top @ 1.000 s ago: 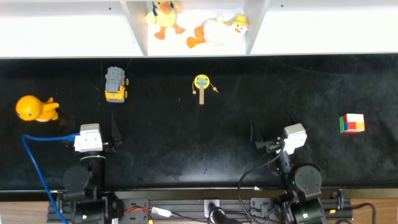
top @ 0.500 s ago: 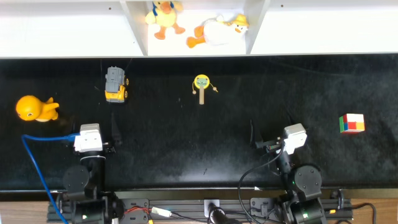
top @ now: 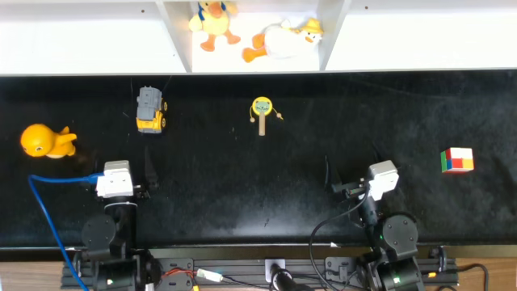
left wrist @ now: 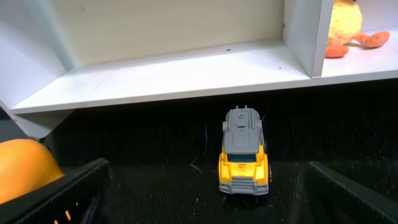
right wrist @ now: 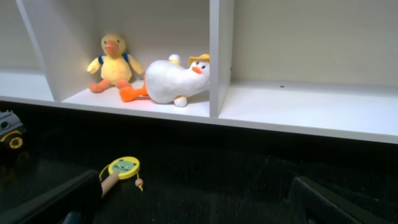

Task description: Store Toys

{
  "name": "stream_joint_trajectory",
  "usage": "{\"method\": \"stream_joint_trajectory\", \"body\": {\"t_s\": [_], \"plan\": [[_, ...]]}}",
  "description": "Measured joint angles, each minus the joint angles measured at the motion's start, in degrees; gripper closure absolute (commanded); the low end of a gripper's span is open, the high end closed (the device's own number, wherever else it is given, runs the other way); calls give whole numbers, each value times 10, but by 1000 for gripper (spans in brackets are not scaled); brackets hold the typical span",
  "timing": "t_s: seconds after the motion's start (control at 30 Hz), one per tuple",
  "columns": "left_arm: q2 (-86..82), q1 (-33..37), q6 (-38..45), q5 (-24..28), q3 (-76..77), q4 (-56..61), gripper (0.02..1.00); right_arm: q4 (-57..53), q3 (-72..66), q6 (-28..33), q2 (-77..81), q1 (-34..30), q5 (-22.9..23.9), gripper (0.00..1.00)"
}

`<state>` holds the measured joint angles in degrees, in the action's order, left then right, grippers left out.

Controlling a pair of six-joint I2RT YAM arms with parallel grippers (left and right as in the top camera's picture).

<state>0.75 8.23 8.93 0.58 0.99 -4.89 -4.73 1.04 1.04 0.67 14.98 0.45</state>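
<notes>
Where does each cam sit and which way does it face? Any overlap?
Top view: overhead, looking down on black table and white shelf; left arm and right arm at its bottom edge.
Left wrist view: low over the table, facing the shelf past the yellow truck; left gripper open.
Right wrist view: low, facing the yellow plush duck in the shelf; right gripper open.
Shared: both wrist views show that duck.

Truck point(left wrist: 244, 151) yellow-grey; duck point(right wrist: 111, 62) yellow; goose point(right wrist: 175, 81) white; table point(top: 242, 186) black.
</notes>
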Motion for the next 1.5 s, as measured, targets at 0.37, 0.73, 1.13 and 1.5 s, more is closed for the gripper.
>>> {"method": "stream_joint_trajectory", "body": {"t_s": [0.37,0.73,1.13,1.5], "plan": [[0,0,0,0,0,0,20,0,0,0,0,0,0,3],[0,0,0,-13,0,2,20,0,0,0,0,0,0,5],[0,0,-52,-15,21,-50,23,0,0,0,0,0,0,3],[208,0,-94,-64,360,-313,23,0,0,0,0,0,0,5]]}}
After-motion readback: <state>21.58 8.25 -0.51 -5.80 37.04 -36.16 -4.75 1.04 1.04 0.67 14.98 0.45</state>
